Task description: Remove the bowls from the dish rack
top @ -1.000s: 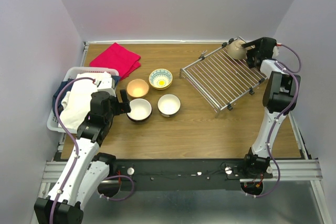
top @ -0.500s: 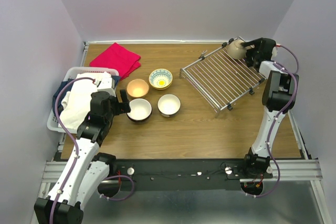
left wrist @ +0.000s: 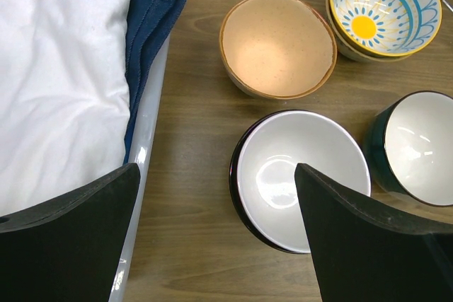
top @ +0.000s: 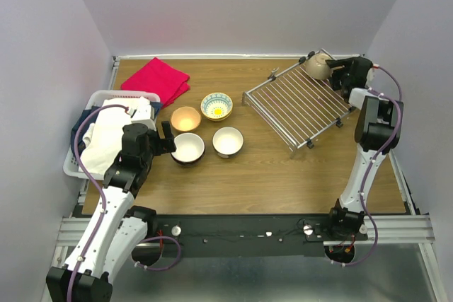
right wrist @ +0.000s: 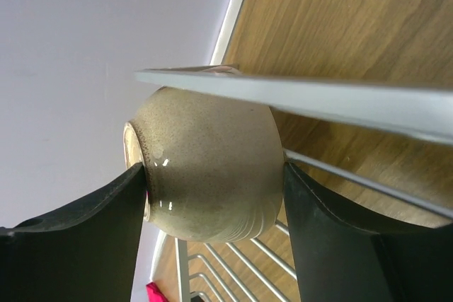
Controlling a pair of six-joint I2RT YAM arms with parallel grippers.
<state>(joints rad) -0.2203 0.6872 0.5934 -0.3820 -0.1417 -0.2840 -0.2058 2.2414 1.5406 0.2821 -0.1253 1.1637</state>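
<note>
The silver wire dish rack (top: 297, 107) lies at the back right of the table. A tan bowl (top: 317, 66) rests on its side at the rack's far corner. My right gripper (top: 333, 70) is shut on this tan bowl (right wrist: 205, 160), one finger at its rim and one at its base, with a rack bar (right wrist: 318, 97) just above. Left of the rack, a peach-lined bowl (top: 185, 118), a floral bowl (top: 216, 106), a dark white-lined bowl (top: 187, 148) and a teal white-lined bowl (top: 228, 141) stand on the table. My left gripper (left wrist: 216, 175) hangs open over the dark bowl (left wrist: 283, 167).
A white plastic basket (top: 126, 94) with white and denim cloth sits at the left edge, close beside my left gripper. A folded red cloth (top: 157, 79) lies at the back left. Walls close in on the back and both sides.
My right gripper has closed from open onto the tan bowl at the rack's far corner. The left arm and the bowls on the table have not moved.
</note>
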